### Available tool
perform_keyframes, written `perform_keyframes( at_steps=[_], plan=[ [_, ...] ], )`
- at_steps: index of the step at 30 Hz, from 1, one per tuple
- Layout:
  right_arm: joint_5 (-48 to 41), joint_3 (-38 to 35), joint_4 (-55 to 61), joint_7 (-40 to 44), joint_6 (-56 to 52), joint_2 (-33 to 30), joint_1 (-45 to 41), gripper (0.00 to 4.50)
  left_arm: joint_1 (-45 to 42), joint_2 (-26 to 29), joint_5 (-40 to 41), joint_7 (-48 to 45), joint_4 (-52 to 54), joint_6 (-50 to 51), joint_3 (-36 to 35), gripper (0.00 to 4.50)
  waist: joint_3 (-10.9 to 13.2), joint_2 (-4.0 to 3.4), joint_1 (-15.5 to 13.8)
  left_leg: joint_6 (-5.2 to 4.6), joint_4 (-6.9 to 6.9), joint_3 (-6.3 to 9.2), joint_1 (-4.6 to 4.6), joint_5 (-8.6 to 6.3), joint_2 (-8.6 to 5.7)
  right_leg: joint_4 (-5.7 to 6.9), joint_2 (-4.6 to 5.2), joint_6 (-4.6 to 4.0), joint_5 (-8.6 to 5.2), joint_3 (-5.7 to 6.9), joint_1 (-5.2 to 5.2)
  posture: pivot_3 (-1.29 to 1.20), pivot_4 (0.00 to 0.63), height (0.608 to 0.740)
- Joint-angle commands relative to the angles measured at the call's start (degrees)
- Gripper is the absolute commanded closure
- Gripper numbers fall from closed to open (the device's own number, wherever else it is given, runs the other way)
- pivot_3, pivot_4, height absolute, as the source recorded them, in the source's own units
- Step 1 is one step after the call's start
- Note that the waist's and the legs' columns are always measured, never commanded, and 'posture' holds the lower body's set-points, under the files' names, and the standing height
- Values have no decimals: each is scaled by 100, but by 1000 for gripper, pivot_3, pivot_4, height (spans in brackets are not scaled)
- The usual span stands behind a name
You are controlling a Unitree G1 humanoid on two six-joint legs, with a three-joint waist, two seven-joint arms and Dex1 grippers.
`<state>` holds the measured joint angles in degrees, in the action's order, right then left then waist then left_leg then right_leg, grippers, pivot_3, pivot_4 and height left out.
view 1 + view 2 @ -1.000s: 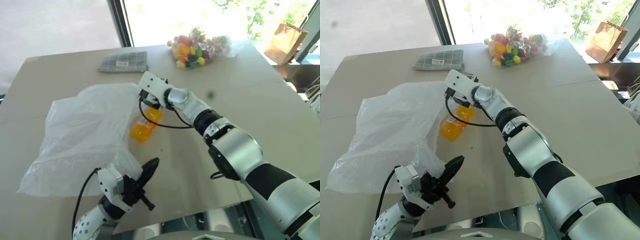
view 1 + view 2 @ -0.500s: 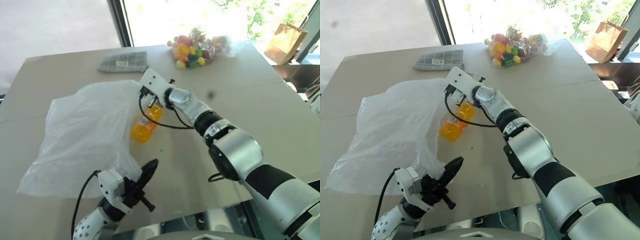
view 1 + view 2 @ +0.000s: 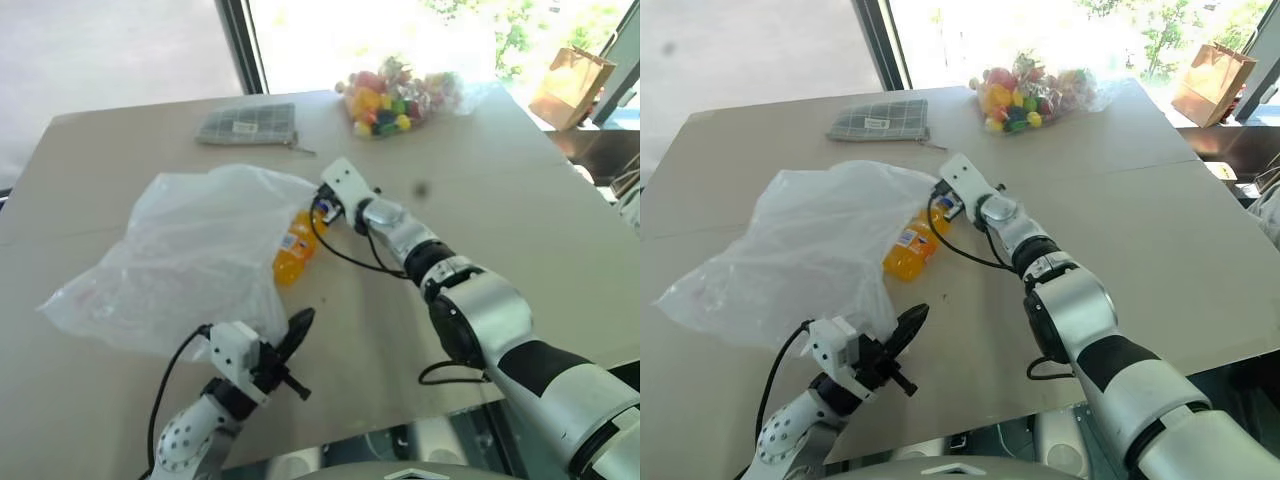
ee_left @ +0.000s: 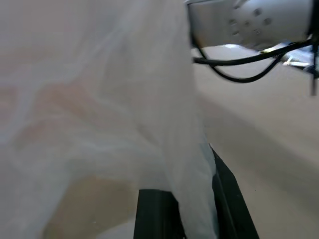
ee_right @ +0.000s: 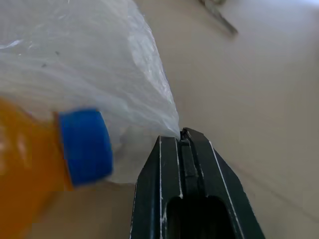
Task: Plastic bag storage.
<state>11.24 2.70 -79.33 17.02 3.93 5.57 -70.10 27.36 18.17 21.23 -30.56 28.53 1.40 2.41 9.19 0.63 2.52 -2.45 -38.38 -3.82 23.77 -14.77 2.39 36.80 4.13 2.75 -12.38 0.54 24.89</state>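
Beige table (image 3: 520, 190), both hands pinching plastic bag (image 3: 190, 260), right hand (image 5: 182, 135), left hand (image 3: 297, 330), bottle label (image 3: 293, 243) unreadable.

right fingers (image 5: 185, 137) closed on plastic bag (image 3: 190, 250), bag pulled rightward

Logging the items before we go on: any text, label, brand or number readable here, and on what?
None can be read.
Bottle: a label with print, too small to read.
Grey cloth: a white tag, too small to read.
Sweets bag: no legible print.
Paper bag: no print shows.
Plastic bag: no print shows.
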Motion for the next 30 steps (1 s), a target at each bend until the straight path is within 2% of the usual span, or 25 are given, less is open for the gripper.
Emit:
perform_keyframes(
  at_steps=[1,5,12,17,19,24,27,30],
  plan=[
    [-82,-220,130,-367,57,-180,45,4469,-129,67,-190,177,40,153,-73,4500,0,0,-2,0,1,1,0,0,0,1,0,0,0,0,0,0,150,740],
    [-147,-382,154,-427,69,-375,73,4469,-114,117,-126,155,103,330,-51,4500,0,0,-10,2,0,0,-2,1,1,2,1,0,0,0,-1,0,150,740],
    [-191,-415,330,141,296,-840,264,4469,212,206,112,-76,101,445,-79,4500,0,0,-1,2,2,-2,-2,1,1,1,0,0,0,-2,0,0,150,740],
    [-335,-199,1171,1530,349,-1203,1087,4469,240,488,-23,-252,-104,620,-49,4500,-7,-5,-29,2,1,1,-4,1,0,-2,1,0,0,0,-5,0,150,740],
    [-505,-116,1970,2016,-50,-1281,1548,4469,146,610,23,-339,-131,748,-27,4500,-11,-9,-17,1,1,0,-9,1,0,-1,1,0,0,-2,-9,0,150,740],
    [-923,428,5117,3370,-1944,-1901,3035,4469,-546,958,-145,-585,-521,983,53,4500,-41,-42,-58,1,0,10,-24,1,1,3,-1,1,0,0,-23,0,150,740],
    [-1296,594,6464,3800,-3070,-2257,3437,4469,-1108,1091,-342,-810,-812,1098,328,4500,-43,-48,-76,1,0,21,-47,1,-1,4,-1,2,0,-2,-43,0,150,740],
    [-1656,737,7306,4094,-3828,-2475,3610,4469,-1578,1097,-519,-918,-1106,1169,549,4500,-40,-51,-79,1,1,22,-108,0,-2,1,0,-21,-16,-1,-102,0,150,740]
  ],
)
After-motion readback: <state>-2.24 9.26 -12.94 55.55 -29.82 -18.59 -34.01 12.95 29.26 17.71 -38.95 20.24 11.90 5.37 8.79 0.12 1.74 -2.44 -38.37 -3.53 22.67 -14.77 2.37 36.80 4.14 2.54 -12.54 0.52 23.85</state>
